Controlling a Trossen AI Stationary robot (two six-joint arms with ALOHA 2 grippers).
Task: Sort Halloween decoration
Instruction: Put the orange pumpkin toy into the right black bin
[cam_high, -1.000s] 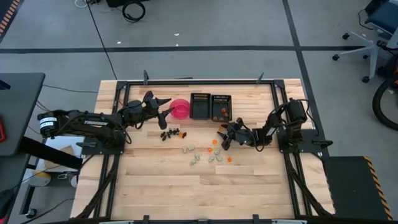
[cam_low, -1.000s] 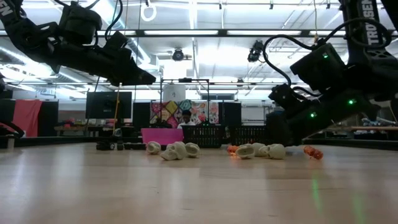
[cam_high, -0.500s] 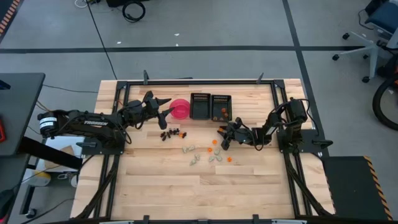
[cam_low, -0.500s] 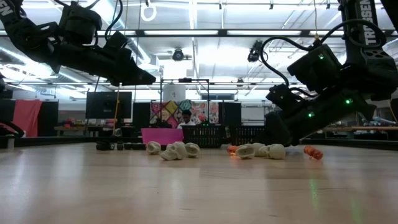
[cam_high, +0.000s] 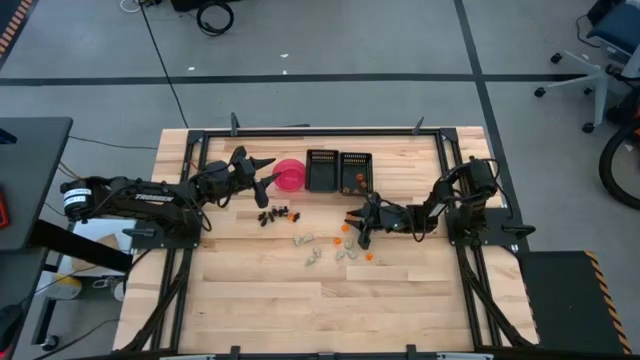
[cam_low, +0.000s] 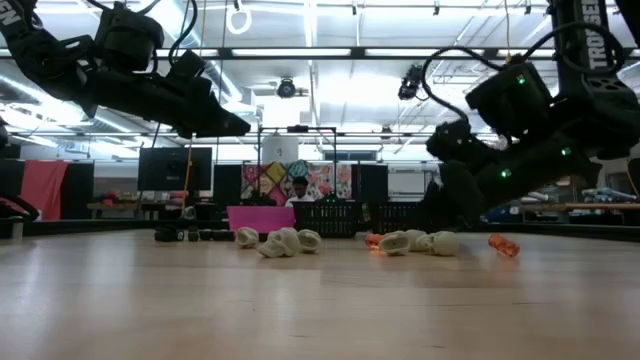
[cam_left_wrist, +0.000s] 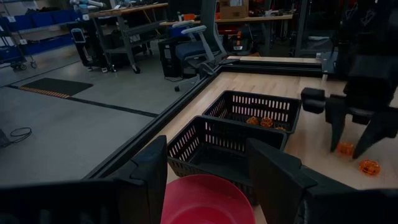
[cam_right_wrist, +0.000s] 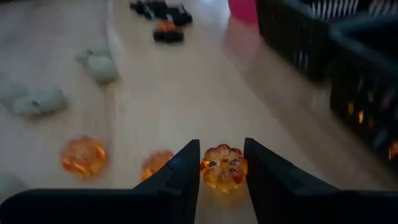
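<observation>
The right gripper (cam_right_wrist: 222, 168) has its two dark fingers (cam_right_wrist: 185, 169) pressed against either side of a bright orange pumpkin trinket (cam_right_wrist: 223, 167), which sits squarely between the tips and stands clear of the wood below it. Two more orange pieces (cam_right_wrist: 84, 155) lie on the tabletop beneath and beside those fingers, apart from them.

In the high view the right gripper (cam_high: 357, 222) hangs over the middle of the tabletop, a little toward its right edge, just in front of the two black trays (cam_high: 340, 171). The tray nearer the right edge already holds a few orange pieces (cam_left_wrist: 260, 122); I cannot tell what, if anything, lies in the other.

Pale greenish-white pieces (cam_high: 318, 249) are scattered across the centre of the tabletop, just left of the gripper. Dark brown-black pieces (cam_high: 276, 214) sit in a small cluster farther toward the left edge, in front of the pink bowl (cam_high: 290, 174), which stands just beside the trays near the back edge.

The left gripper (cam_high: 262, 175) hovers above the table just beside the bowl, well apart from the scattered trinkets, its fingers (cam_left_wrist: 149, 171) partly open with nothing between them.

In the low view a person (cam_low: 299, 191) shows in the room beyond the table.
</observation>
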